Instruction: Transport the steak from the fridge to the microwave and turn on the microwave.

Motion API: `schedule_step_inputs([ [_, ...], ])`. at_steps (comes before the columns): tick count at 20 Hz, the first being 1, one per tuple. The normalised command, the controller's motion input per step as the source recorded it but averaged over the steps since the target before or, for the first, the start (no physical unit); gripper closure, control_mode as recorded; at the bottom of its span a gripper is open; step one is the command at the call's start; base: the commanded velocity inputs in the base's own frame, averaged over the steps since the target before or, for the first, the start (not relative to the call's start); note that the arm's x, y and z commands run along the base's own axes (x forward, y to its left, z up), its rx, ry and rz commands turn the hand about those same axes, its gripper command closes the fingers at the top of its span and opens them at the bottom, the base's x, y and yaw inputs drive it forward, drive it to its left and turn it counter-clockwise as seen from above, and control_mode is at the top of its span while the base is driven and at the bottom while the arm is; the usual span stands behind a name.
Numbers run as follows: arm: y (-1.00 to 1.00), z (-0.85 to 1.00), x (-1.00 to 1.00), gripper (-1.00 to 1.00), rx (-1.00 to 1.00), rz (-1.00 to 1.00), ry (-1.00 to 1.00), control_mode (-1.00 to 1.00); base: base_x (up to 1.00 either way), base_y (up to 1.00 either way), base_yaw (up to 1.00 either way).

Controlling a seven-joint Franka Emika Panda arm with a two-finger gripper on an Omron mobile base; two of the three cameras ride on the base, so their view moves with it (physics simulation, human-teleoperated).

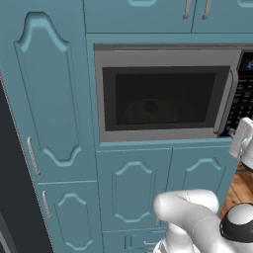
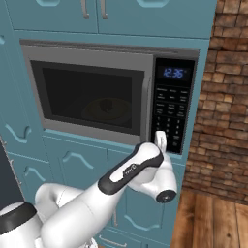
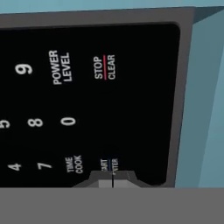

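With its jaws pressed shut and holding nothing, the claw [image 2: 160, 139] sits at the bottom row of the keypad [image 2: 172, 112] on the microwave [image 2: 97, 92], its tips over the start button [image 3: 109, 165] in the hand view. The steak [image 2: 107, 105] looks to lie on the plate behind the closed door, well left of the claw. A short, straight push should do, kept off the time cook button just beside it. The keypad's right edge and the cabinet side [image 3: 209, 96] are near; behind the claw there is open room.
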Motion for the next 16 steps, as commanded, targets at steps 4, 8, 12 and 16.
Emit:
schedule_step_inputs([
  [4, 0.02, 0.0, 0.18, 1.0, 0.0, -0.01, 0.0, -1.0, 0.0, 0.0, 0.0],
  [8, 0.0, 0.0, 0.19, 1.0, 0.01, -0.01, 0.0, -1.0, 0.0, 0.0, 0.0],
  [12, 0.0, -0.06, 0.22, 1.0, 0.0, -0.02, 0.0, -1.0, 0.0, 0.0, 0.0],
  [16, 0.0, -0.08, 0.2, 1.0, 0.0, -0.01, 0.0, -1.0, 0.0, 0.0, 0.0],
])
